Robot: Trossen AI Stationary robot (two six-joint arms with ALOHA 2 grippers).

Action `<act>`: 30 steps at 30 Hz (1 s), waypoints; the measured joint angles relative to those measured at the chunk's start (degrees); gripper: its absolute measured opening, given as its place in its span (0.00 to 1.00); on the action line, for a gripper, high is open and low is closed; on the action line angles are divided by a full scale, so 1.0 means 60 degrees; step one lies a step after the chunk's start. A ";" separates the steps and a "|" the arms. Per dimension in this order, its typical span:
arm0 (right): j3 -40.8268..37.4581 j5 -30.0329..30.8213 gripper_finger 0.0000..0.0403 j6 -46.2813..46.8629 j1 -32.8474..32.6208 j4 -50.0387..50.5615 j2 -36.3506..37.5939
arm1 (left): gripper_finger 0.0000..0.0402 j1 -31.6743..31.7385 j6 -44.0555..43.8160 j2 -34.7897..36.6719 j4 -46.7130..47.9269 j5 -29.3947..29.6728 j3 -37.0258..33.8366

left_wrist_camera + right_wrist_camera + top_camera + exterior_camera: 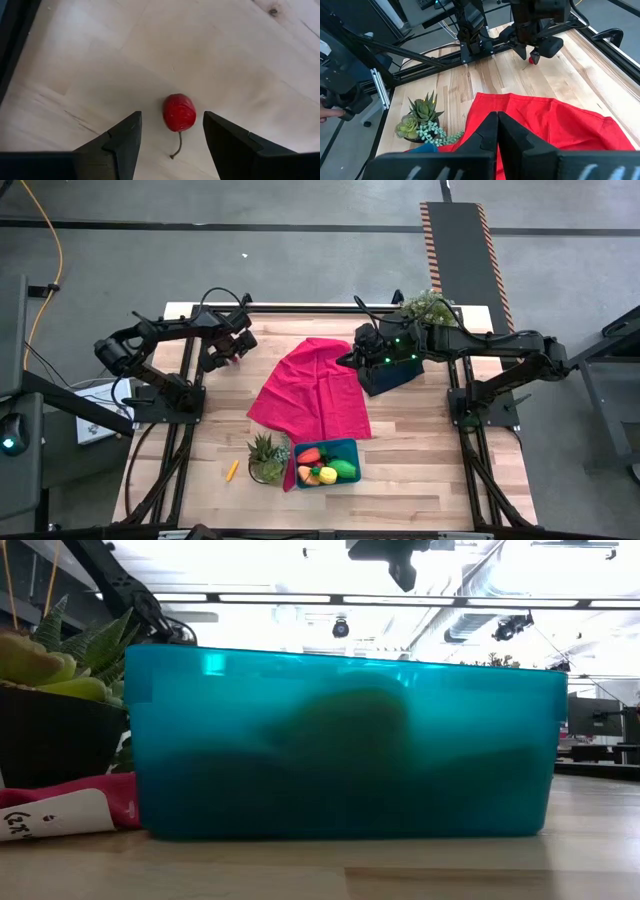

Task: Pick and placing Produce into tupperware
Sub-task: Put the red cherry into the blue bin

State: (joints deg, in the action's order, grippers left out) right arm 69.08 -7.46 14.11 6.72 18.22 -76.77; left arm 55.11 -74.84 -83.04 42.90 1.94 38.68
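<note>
On the left I have the left gripper [172, 135] poised over the table's far-left area, its fingers standing apart with nothing between them yet. Lying on the wood between and just beyond those fingers is a small red cherry [179, 112] with a thin stem, apart from both pads. In the right wrist view the same cherry [534, 60] peeks out red under the left arm's gripper, so I judge this is the piece I'm lining up to grasp.

Moving right along the near edge, a thin yellow stick [232, 471] lies alone on the table, just beside the small potted succulent [266, 455]. It is not yet in the container.

Next comes the teal tupperware [352, 447], sitting at the near-middle of the table against the hem of the pink-red cloth [312, 390]. Inside I can see a red-orange carrot [309, 454], yellow and orange pieces [320, 475] and a green oval [343, 469]. So I reckon most of the work is done; the cherry and the stick remain.

On the right, the right gripper [497, 131] hangs above the cloth's far-right edge with fingers pressed together, holding nothing, simply waiting near a leafy potted plant [428, 308].
</note>
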 joint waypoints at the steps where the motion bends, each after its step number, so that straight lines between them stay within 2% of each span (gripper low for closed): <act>1: 0.0000 0.0000 0.00 -0.0002 0.0000 0.0000 0.0000 | 0.50 0.0000 0.0001 -0.0021 -0.0038 0.0003 0.0000; 12: 0.0000 0.0003 0.00 -0.0003 0.0000 0.0000 0.0000 | 0.49 0.0000 0.0001 -0.0023 -0.0224 0.0196 0.0000; 24: 0.0000 0.0004 0.00 -0.0002 0.0000 0.0000 0.0000 | 0.30 0.0003 0.0001 -0.0023 -0.0253 0.0218 0.0000; 30: 0.0000 0.0004 0.00 0.0070 0.0000 0.0000 0.0000 | 0.24 0.0004 0.0007 -0.0023 -0.0253 0.0215 0.0000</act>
State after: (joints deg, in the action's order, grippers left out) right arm 69.08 -7.44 14.52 6.72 18.22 -76.77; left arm 55.13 -74.80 -83.18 41.39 3.23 38.68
